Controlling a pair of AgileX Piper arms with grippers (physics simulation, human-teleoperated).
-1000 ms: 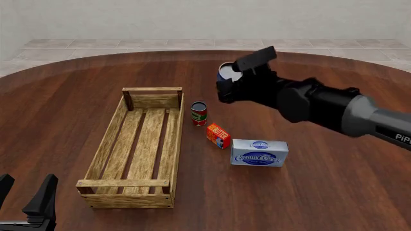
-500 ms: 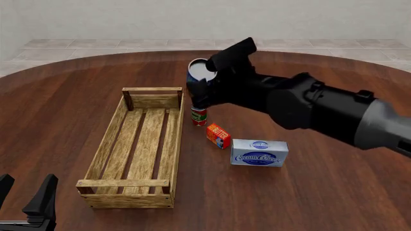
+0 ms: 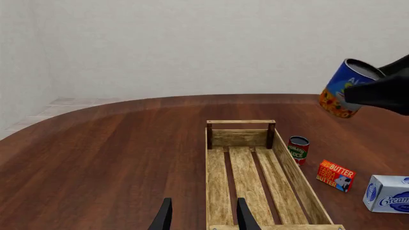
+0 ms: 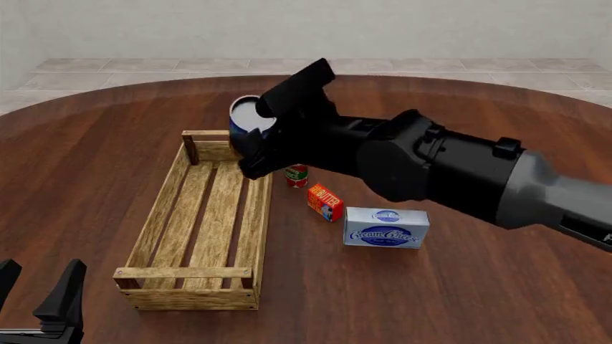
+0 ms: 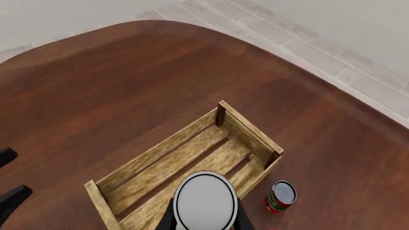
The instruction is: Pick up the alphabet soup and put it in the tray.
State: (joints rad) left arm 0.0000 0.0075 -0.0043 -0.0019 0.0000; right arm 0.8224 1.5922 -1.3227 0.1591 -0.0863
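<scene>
The right hand (image 4: 256, 136) pinches the alphabet soup (image 4: 246, 120) in the air above the far end of the tray (image 4: 153, 228). The left hand (image 4: 39, 297), fingers spread, hangs low near the worktop's (image 4: 105, 129) near edge.

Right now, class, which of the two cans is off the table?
The alphabet soup, blue-and-orange, gripped by the right gripper above the tray. The red-and-green can stands on the table.
</scene>
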